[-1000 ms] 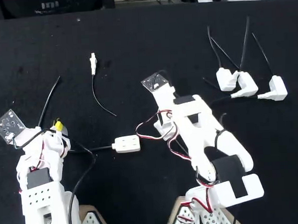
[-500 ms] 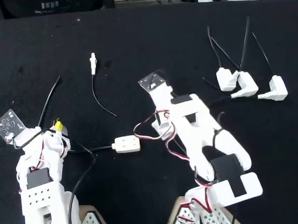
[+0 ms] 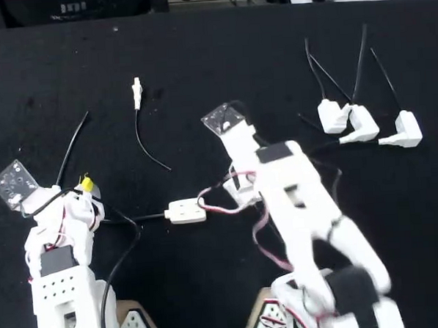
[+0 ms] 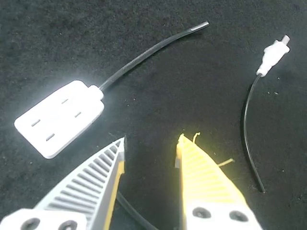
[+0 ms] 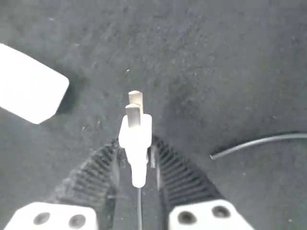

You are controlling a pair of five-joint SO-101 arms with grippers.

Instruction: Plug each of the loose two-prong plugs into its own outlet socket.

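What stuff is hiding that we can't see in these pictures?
- High view: the right arm covers the plug in its end effector.
- Right wrist view: the edge cuts off the outlet, so its slots are hidden.
- High view: the outlet's slots are too small to count.

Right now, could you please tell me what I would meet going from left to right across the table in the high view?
Left arm → thin plug → outlet block → first angled plug → second angled plug → third angled plug. The right arm overlaps several, so it is left out.
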